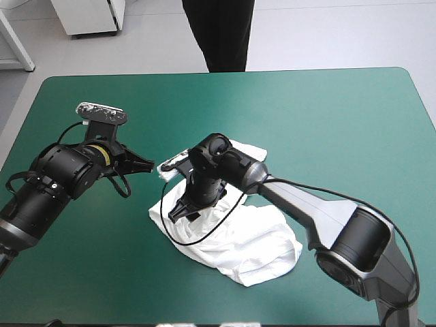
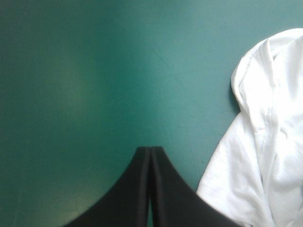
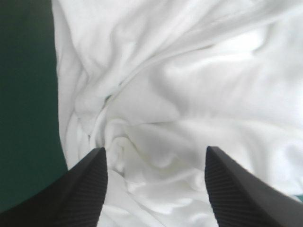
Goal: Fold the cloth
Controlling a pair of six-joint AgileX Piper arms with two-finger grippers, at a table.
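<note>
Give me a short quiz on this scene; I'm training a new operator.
1. True or false: the black, fin-fingered left end effector is shut on the white short-sleeved fabric T-shirt.
2. The black right end effector is: A) open over the T-shirt; B) shut on it; C) shut beside it.
3. Fill in: the T-shirt lies ____, not folded, on the teal-green table cover.
Key: 1 false; 2 A; 3 crumpled.

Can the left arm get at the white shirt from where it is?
Probably yes: only bare teal-green cover lies between the left gripper and the T-shirt beside it, though the gripper is shut now.
</note>
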